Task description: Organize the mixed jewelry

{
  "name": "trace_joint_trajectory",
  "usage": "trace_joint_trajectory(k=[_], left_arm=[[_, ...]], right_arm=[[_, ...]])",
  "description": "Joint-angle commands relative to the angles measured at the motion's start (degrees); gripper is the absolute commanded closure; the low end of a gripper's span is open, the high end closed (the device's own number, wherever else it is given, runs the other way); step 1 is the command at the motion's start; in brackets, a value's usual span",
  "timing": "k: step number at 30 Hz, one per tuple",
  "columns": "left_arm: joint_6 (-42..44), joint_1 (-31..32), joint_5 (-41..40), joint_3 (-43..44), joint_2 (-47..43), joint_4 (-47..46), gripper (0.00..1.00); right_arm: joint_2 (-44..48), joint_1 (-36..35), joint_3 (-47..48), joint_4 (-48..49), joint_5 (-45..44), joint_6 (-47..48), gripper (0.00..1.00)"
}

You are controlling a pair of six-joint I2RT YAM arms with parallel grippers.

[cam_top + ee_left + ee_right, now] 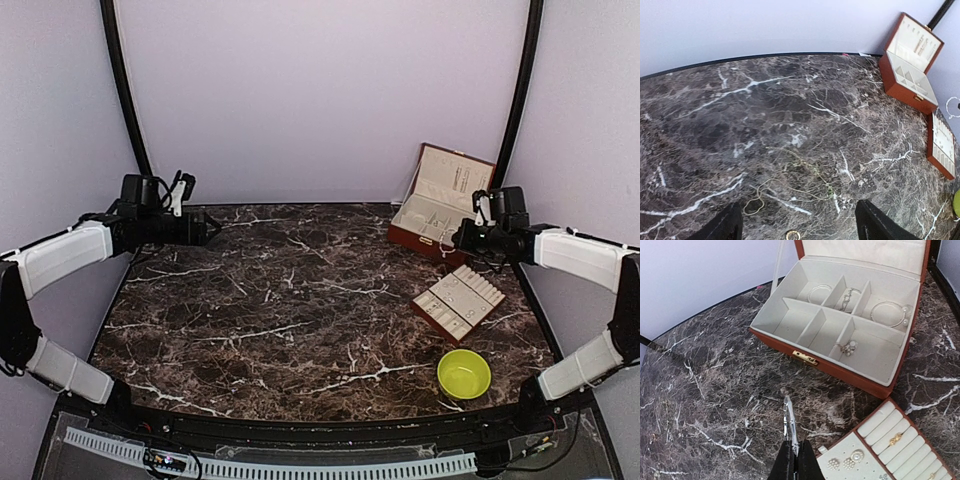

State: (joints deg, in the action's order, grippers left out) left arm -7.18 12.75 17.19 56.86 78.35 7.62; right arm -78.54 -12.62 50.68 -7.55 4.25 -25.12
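The mixed jewelry shows in both wrist views. In the left wrist view, two thin tangled chains and a small gold ring lie on the dark marble between the fingers of my left gripper, which stands wide open above them and holds nothing. My right gripper is shut on a silvery link bracelet that sticks out past its tips over the marble, just in front of the reddish-brown box. Bangles and small pieces lie in the box's cream compartments.
The box stands open at the back right, lid up. In front of it lies the cream-lined tray with pearl studs and a gold piece. A yellow-green bowl sits near the front right edge.
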Motion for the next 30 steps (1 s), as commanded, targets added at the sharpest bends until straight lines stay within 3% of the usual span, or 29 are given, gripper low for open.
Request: trace_joint_trajectory(k=[1,7,17,30], left_arm=[[-3.29,-5.93,2.99,-2.88,-5.66,1.77,0.2],[-3.76,-10.79,2.37,-6.15,-10.68,2.39,0.17],[-0.41,-11.0,-3.14,-7.73,-14.86,4.06,0.17],[0.46,-11.0,-2.73,-8.39,-17.19,4.39,0.17]], right_arm=[[-0.8,2.48,1.91,3.05,0.48,1.19,1.0],[-3.9,4.26,6.43,2.28,-0.42,0.37,1.0],[-11.07,5.14,16.43,-0.01,-6.56,1.26,1.0],[-23.4,7.21,28.49,-1.3,-13.48,4.96,1.0]])
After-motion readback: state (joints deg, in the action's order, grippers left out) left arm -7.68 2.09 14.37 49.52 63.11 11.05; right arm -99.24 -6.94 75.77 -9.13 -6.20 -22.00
